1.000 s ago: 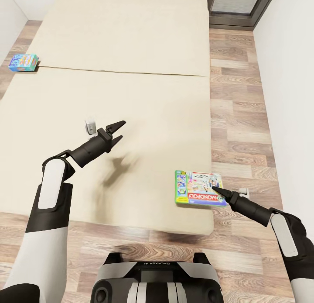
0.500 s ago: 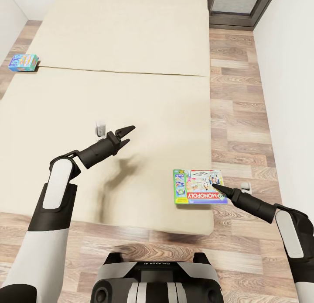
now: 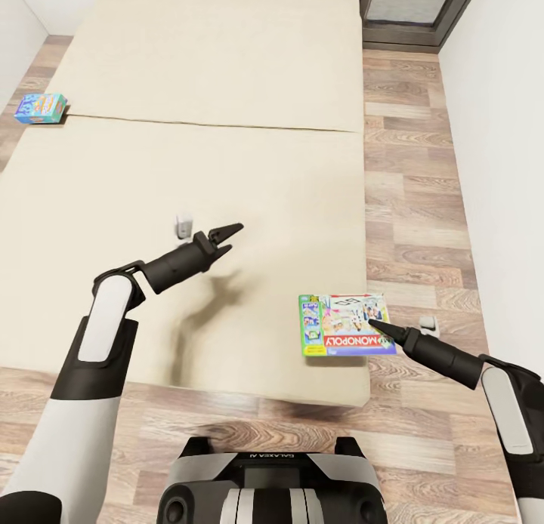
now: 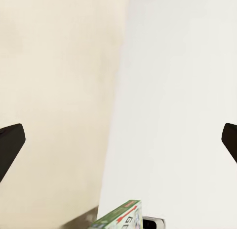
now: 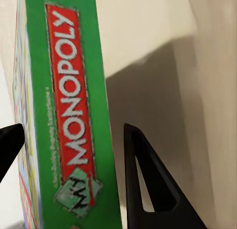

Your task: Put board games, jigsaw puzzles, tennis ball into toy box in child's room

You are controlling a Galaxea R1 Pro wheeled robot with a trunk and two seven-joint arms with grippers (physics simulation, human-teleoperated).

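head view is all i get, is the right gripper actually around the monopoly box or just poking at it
Observer: Around it. In the right wrist view the green side of the Monopoly box stands between the open jaws of the right gripper.
Operator: fingers touching it yet
Observer: One of the fingers stands just beside the green side, with a thin strip of shadowed bed between them. The other sits at the picture's edge, so I cannot tell whether it touches.
Operator: left gripper holding anything
Observer: No. In the left wrist view the fingertips of the left gripper are far apart with nothing between them.
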